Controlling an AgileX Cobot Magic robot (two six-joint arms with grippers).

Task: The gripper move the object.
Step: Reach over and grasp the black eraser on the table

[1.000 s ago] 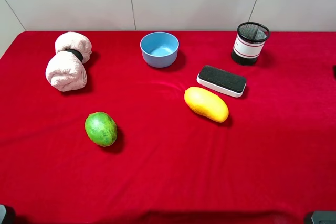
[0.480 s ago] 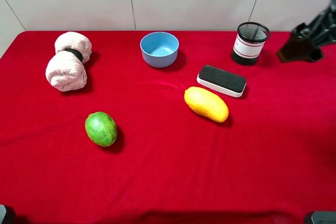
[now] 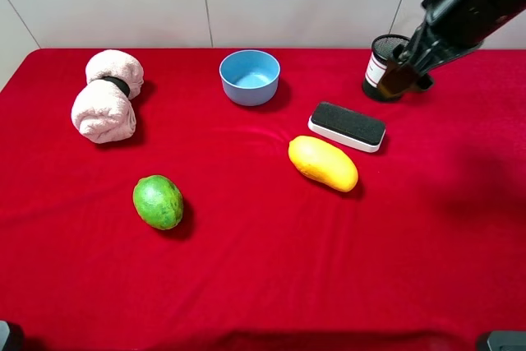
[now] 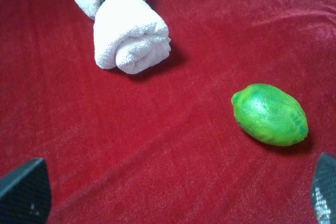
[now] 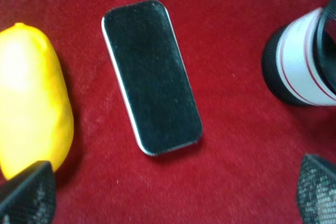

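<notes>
The black, cable-draped right gripper [image 3: 401,78] hangs at the far right of the red cloth-covered table [image 3: 263,285]. From the high view it overlaps the black mesh pen cup with its white, red-striped band [image 3: 392,66]. It is smeared with blur there, so I would only say it seems to be above the cloth rather than touching anything. Its wrist view is plainer: the two dark fingertips [image 5: 29,192] sit at opposite edges, spread wide, with nothing between them.

The flat rectangular board eraser, black felt over a white plastic base [image 3: 347,126], lies on the cloth ahead of that spread claw, untouched. It sits between the pen cup and the yellow mango [image 3: 323,163], near both and touching neither.

The left gripper [image 4: 173,192] is also spread wide and holds nothing. Ahead of it lie the green round fruit [image 4: 270,114] and the rolled pale pink towel with a dark band [image 4: 126,27]. A light blue bowl [image 3: 250,76] stands at the back.
</notes>
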